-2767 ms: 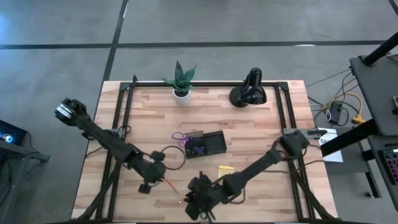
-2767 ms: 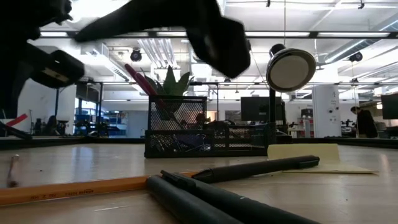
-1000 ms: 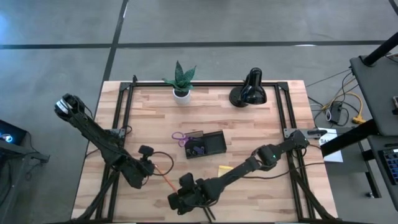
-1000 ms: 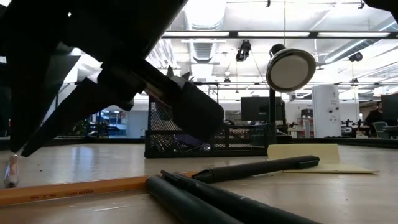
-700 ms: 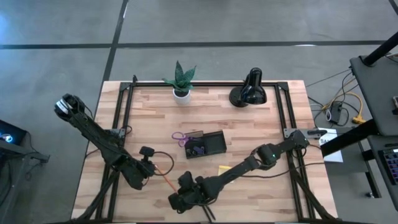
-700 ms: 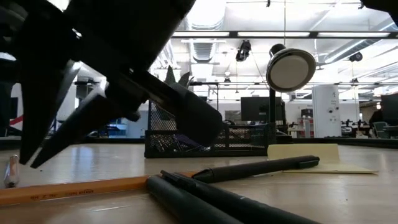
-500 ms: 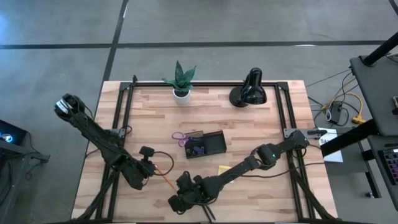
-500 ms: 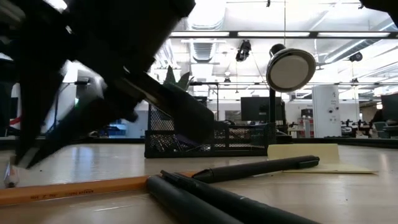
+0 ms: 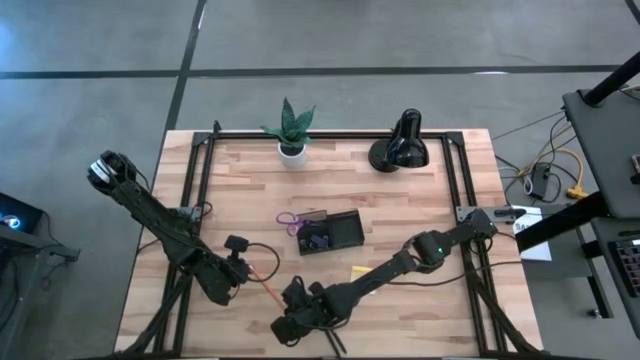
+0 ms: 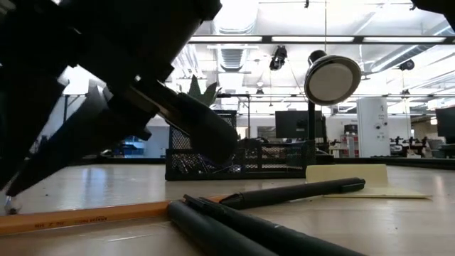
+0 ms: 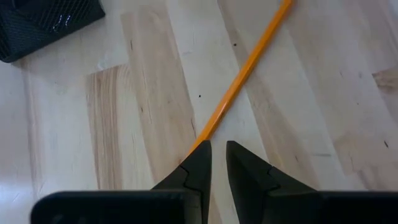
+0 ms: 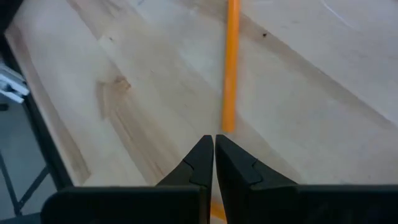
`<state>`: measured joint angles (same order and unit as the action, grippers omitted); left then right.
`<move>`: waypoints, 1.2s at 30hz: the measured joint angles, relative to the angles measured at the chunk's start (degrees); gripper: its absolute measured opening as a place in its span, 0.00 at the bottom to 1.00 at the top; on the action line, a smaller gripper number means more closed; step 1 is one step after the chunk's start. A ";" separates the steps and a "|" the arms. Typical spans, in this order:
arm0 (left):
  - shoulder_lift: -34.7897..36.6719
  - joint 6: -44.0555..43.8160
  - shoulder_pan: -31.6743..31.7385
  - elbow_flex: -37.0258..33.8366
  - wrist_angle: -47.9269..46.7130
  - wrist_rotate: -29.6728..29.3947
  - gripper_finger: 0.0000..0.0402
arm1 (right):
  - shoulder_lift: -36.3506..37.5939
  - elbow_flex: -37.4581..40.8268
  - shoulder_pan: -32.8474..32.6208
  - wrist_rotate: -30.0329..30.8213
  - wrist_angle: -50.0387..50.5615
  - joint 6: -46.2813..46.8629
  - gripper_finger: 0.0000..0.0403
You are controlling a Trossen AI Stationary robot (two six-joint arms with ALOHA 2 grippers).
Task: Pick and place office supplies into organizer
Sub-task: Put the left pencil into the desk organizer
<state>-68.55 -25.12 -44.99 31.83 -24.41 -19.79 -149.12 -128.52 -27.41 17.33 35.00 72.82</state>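
both grippers are hanging over the orange pencil near the table's front edge.

the right gripper is poised just above one end with its fingers pressed together and empty; the left gripper is sitting by the other end, fingers a narrow slit apart, holding nothing. the pencil looks light, stiff and apt to roll, so mid-shaft seems the best hold. the organizer, well apart toward mid-table, is already holding purple-handled scissors and small dark items too small to tell.
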 joint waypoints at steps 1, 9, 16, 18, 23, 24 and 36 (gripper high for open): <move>0.00 0.00 0.00 0.00 -0.01 0.00 0.09 | 0.00 0.16 0.08 0.04 0.00 0.03 0.03; 0.00 -0.04 0.00 0.00 -0.10 0.00 0.09 | 0.00 1.25 0.69 0.39 -0.15 0.08 0.03; 0.00 -0.09 0.00 0.00 -0.31 0.00 0.09 | 0.00 1.39 0.69 0.34 -0.22 0.05 0.03; 0.03 -0.15 -0.01 0.00 -0.72 0.00 0.09 | 0.00 1.41 0.69 0.34 -0.20 0.46 0.03; 0.09 -1.51 -0.02 0.00 -2.77 0.59 0.09 | 0.02 -0.52 0.31 0.24 -1.30 -1.75 0.03; 0.09 -1.51 -0.02 0.00 -2.77 0.66 0.09 | 0.08 -0.65 0.20 0.19 -1.51 -2.20 0.03; 0.11 -1.60 -0.02 0.00 -2.90 0.59 0.09 | -0.65 -0.01 0.21 -0.11 -1.62 -1.03 0.03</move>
<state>-68.45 -26.72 -45.01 31.83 -27.31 -19.20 -149.77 -128.53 -27.20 17.22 33.38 71.80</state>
